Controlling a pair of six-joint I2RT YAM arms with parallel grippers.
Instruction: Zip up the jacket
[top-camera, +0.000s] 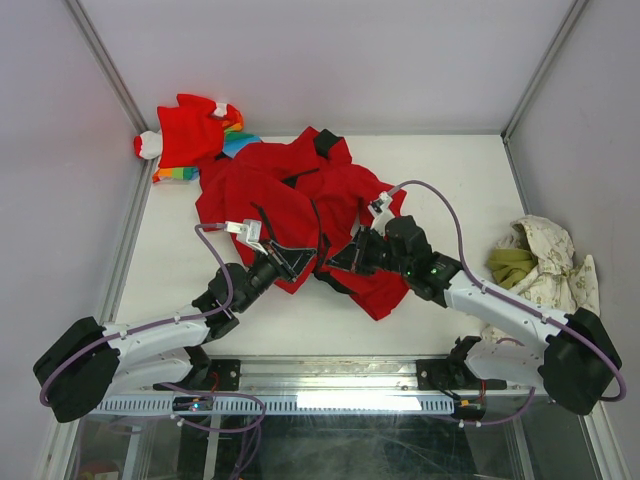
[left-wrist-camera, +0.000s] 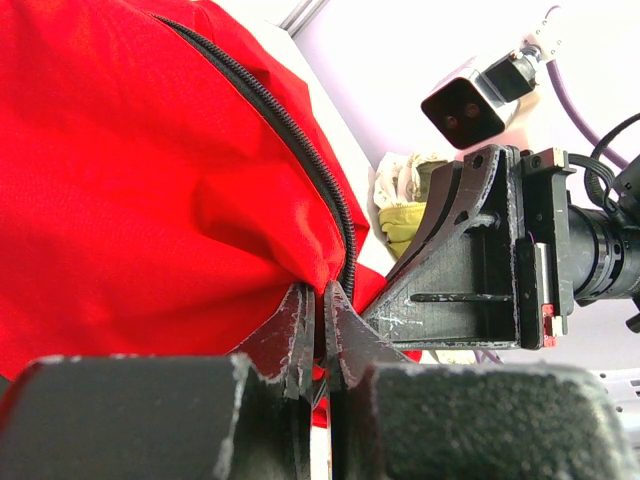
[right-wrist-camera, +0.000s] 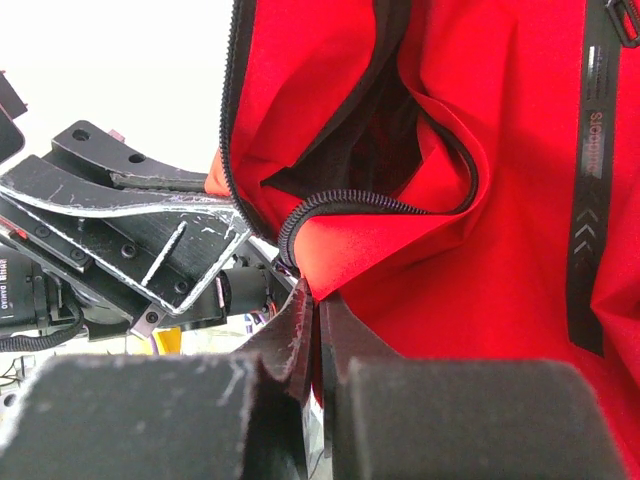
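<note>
Two thin pinches hold the jacket (top-camera: 270, 195), crumpled toward the far edge of the table (top-camera: 440, 190): the left end effector (left-wrist-camera: 320, 300) and right end effector (right-wrist-camera: 312, 300) are each clenched on a front edge. Either could slip, and the bunched zipper (left-wrist-camera: 290, 130) halves could misalign.

The red jacket (top-camera: 262, 195) lies crumpled at the middle of the table (top-camera: 170, 292), front open. Its dark zipper (left-wrist-camera: 296, 140) is unzipped, black lining (right-wrist-camera: 385, 135) showing

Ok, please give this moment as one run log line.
left gripper: shut on jacket edge | right gripper: shut on jacket edge | zipper: still unzipped
</note>
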